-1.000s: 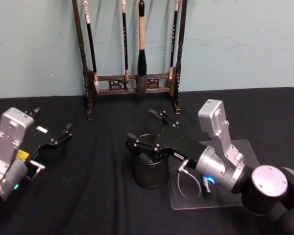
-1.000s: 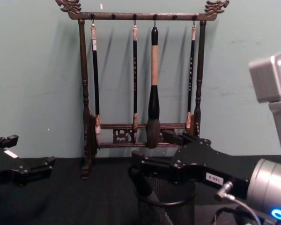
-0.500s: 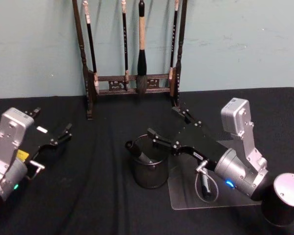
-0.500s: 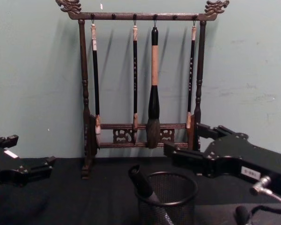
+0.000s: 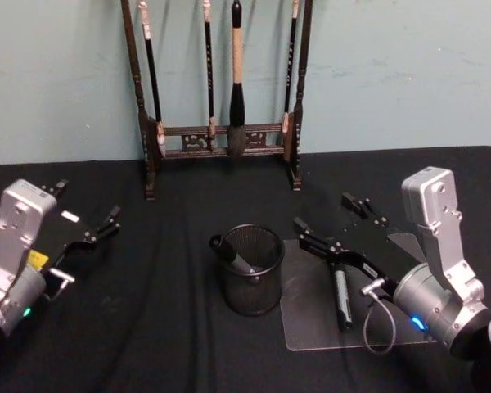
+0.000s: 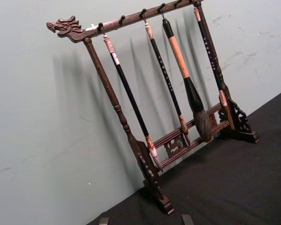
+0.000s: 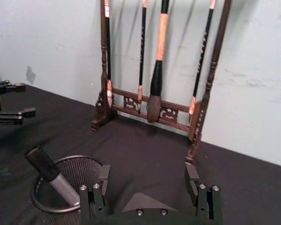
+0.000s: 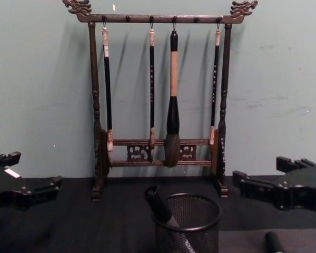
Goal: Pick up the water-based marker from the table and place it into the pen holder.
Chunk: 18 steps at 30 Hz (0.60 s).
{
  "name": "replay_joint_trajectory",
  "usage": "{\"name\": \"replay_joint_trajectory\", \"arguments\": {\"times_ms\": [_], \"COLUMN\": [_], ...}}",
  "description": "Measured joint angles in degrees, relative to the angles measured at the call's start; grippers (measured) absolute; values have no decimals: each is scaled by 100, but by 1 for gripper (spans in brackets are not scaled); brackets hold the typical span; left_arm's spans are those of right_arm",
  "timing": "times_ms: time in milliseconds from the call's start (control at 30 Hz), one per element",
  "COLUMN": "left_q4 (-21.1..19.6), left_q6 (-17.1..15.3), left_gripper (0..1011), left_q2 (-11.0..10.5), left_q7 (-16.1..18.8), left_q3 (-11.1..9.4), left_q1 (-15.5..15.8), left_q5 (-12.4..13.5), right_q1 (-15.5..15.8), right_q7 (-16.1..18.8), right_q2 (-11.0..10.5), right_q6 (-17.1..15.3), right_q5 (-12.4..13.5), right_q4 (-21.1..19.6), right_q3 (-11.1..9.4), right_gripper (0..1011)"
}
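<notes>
The pen holder [image 5: 262, 291], a black wire-mesh cup, stands mid-table. A water-based marker [image 5: 231, 254] with a black cap and grey barrel leans inside it, cap up against the left rim. The chest view shows the same marker [image 8: 159, 204] in the holder [image 8: 200, 234], and so does the right wrist view, marker [image 7: 49, 171] in holder [image 7: 86, 164]. My right gripper [image 5: 322, 210] hangs open and empty to the right of the holder, above a clear sheet; it shows too in the chest view [image 8: 258, 169] and the right wrist view [image 7: 148, 176]. At the far left my left gripper [image 5: 88, 201] is parked, open.
A tall dark wooden brush rack [image 5: 221, 135] with hanging brushes stands against the wall behind the holder. On the clear plastic sheet [image 5: 307, 327] right of the holder lies another dark marker [image 5: 340, 299]. A black cloth covers the table.
My right gripper has drawn back to the right, from over the pen holder to above the clear sheet. The marker stays leaning in the holder. The left arm has not moved.
</notes>
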State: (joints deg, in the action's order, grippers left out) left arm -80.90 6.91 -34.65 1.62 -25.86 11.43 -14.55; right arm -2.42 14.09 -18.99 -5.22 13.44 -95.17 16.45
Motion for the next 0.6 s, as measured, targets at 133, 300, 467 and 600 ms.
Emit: {"name": "replay_joint_trajectory", "arguments": {"times_ms": [133, 300, 467, 600], "left_q4": [0, 0, 0, 0], "left_q6": [0, 0, 0, 0], "left_gripper": [1009, 1009, 1009, 1009], "left_q2": [0, 0, 0, 0], "left_q7": [0, 0, 0, 0], "left_q3": [0, 0, 0, 0], "left_q1": [0, 0, 0, 0], "left_q5": [0, 0, 0, 0], "right_q1": [211, 307, 361, 443], "right_q7": [-138, -254, -313, -352], "right_q2": [42, 103, 140, 213], "right_q6": [-248, -454, -605, -824], "right_q5": [-119, -241, -338, -449], "right_q4": [-176, -235, -268, -274], "right_q3": [-136, -195, -227, -275], "right_gripper": [1002, 1002, 1002, 1002]}}
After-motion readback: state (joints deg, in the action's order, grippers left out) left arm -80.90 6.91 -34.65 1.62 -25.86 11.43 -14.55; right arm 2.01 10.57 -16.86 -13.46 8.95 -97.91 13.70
